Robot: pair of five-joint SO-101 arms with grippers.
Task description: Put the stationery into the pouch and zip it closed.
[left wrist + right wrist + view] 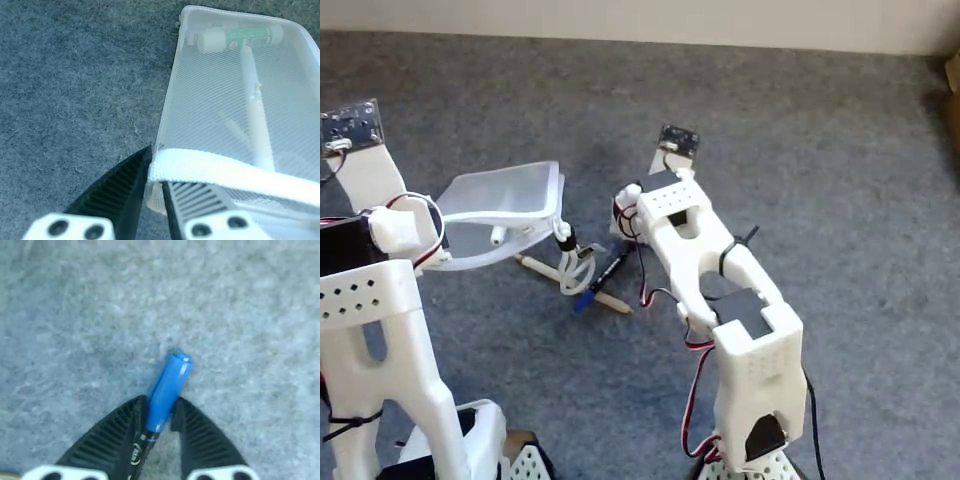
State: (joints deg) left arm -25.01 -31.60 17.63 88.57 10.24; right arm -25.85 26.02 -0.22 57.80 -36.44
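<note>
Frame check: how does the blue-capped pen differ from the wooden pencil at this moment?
The pen has a blue cap and a dark barrel; the pencil is pale wood. The pen lies between the closing jaws of the right tool; the pencil lies free on the grey carpet. Shared: both are slim sticks outside the pouch.

In the high view the right arm (720,270) covers the upper end of the pen (603,280), and the pen crosses the pencil (545,268), hiding part of it. The left arm (380,300) runs off the left and bottom edges and hides the near corner of the pouch (505,205). In the left wrist view the pouch (225,100) is cut by the right edge; the tube (235,37) and stick (255,115) behind its mesh are blurred. In the right wrist view the pen (167,390) leaves the bottom edge.
</note>
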